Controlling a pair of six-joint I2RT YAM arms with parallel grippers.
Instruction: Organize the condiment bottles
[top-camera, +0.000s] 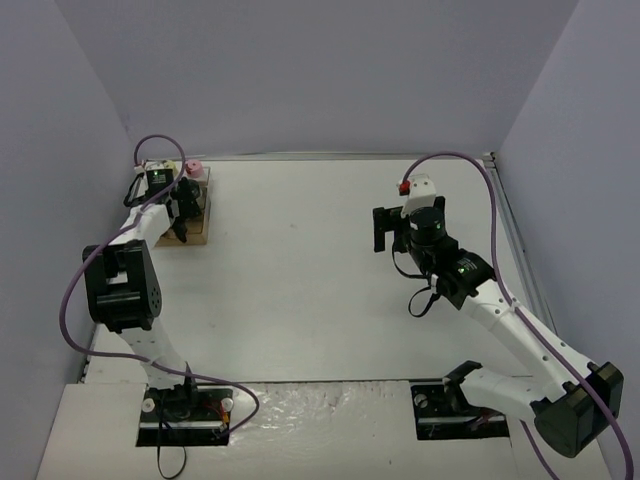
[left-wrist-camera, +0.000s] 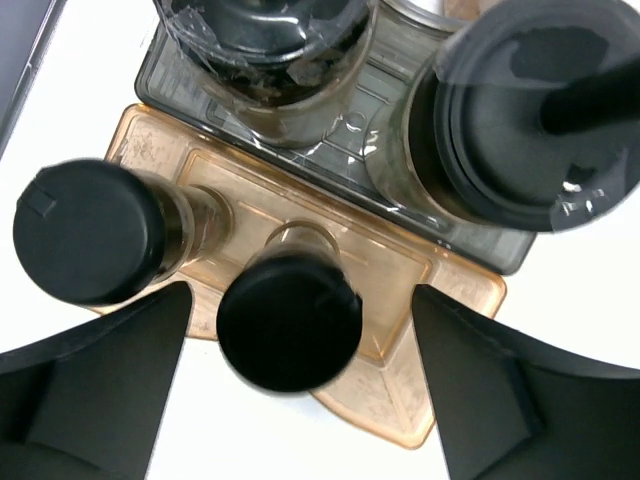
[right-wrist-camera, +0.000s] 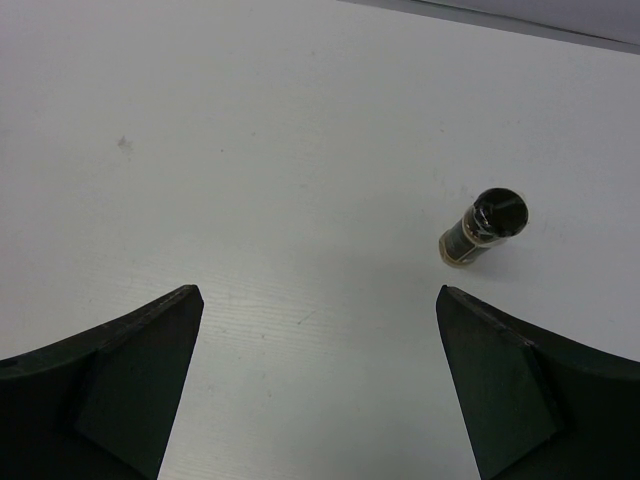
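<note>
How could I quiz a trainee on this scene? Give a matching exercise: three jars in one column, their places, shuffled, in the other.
Things
1. small black-capped clear jar in the right wrist view
2. pink-capped clear jar
3. large knob-topped black-capped jar

Places
A. in the clear compartment of the amber-and-clear rack
B. standing alone on the white table
C. at the rack's far end, top view

Pairs: 1-B, 2-C, 3-A

walls (top-camera: 300, 70): pale lavender, three sides | table (top-camera: 300, 300): white | light: even
</note>
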